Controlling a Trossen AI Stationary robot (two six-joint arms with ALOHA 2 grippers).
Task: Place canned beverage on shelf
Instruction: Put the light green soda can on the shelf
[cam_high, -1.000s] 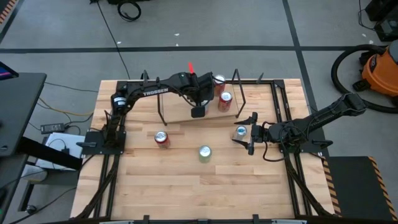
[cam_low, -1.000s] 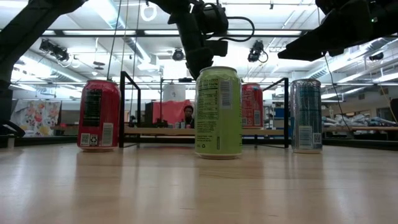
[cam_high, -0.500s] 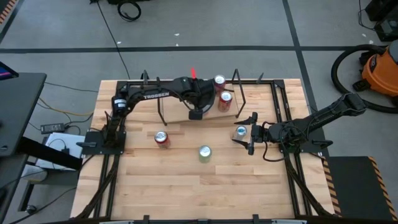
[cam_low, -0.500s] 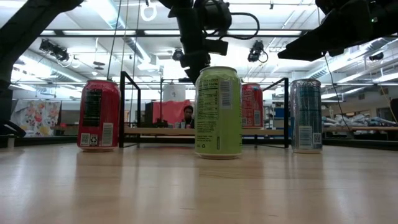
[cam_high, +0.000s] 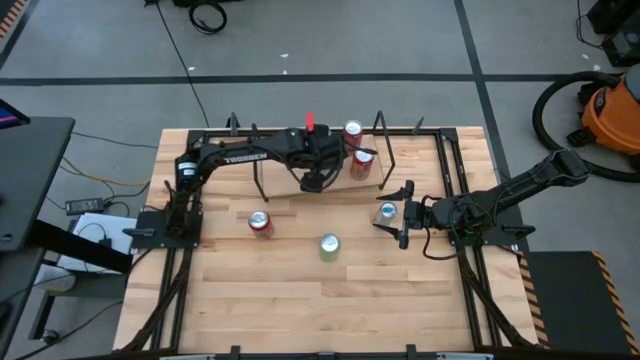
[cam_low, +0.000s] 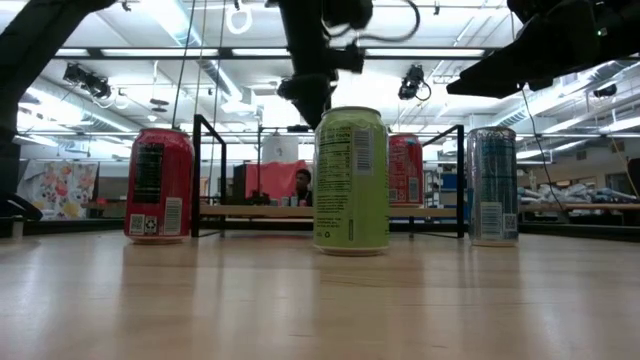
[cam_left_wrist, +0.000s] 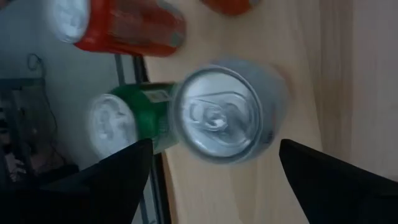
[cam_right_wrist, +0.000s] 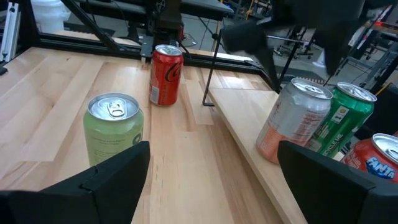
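Wood tabletop, low light-plank shelf (cam_right_wrist: 249, 118)

Shelf (cam_high: 290, 188) left half open; cans (cam_high: 360, 160) crowding right.

A pale green can (cam_right_wrist: 114, 127) and a red can (cam_right_wrist: 166, 74) stand on the tabletop (cam_right_wrist: 56, 93); three cans, perhaps more, line the shelf (cam_right_wrist: 249, 118).

Wooden tabletop (cam_high: 300, 300) carrying red can (cam_high: 260, 223), green can (cam_high: 329, 246), silver can (cam_high: 388, 212) by right end effector (cam_high: 402, 215); shelf (cam_high: 290, 178) under left end effector (cam_high: 313, 184) bearing several cans.
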